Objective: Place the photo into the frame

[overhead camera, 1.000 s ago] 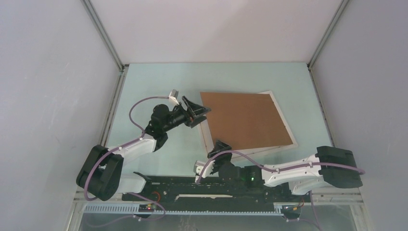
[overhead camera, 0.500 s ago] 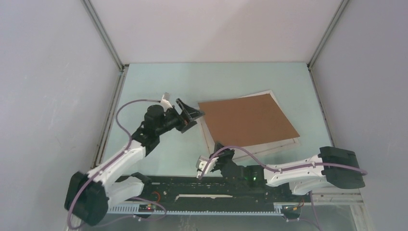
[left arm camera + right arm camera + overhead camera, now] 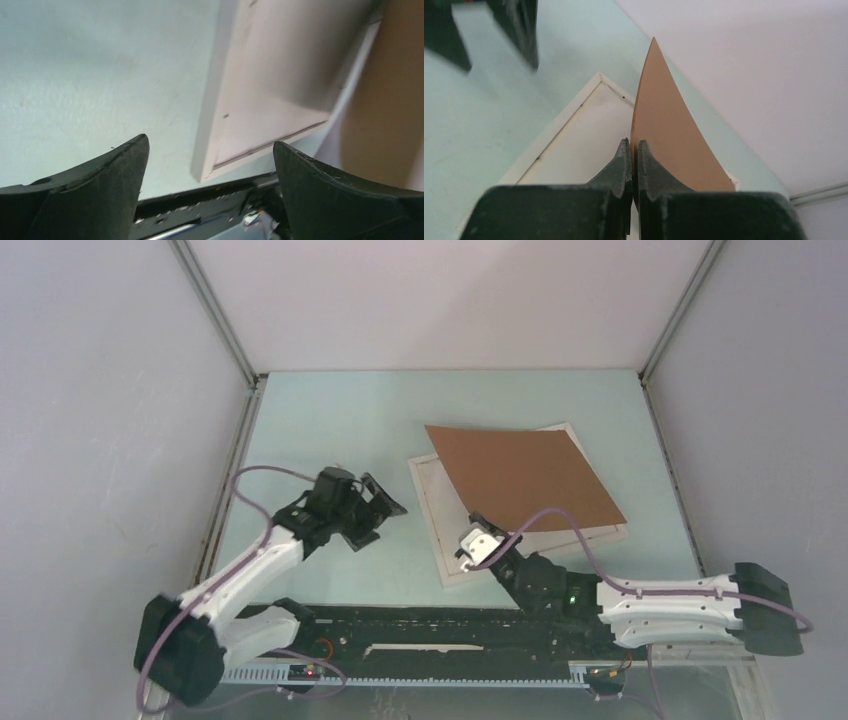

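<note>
So the right gripper is pinched shut on the near corner of the photo, brown side up, tipping it up off the frame, which lies flat on the table. The left gripper gapes wide and empty, just left of the frame. Looks like the fitting step. The photo isn't in the frame yet, so next up is fitting it in without dragging the frame.

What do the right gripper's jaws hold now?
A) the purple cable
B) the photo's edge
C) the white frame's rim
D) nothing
B: in the right wrist view the right gripper has its jaws shut on the edge of the photo, above the frame.
</note>
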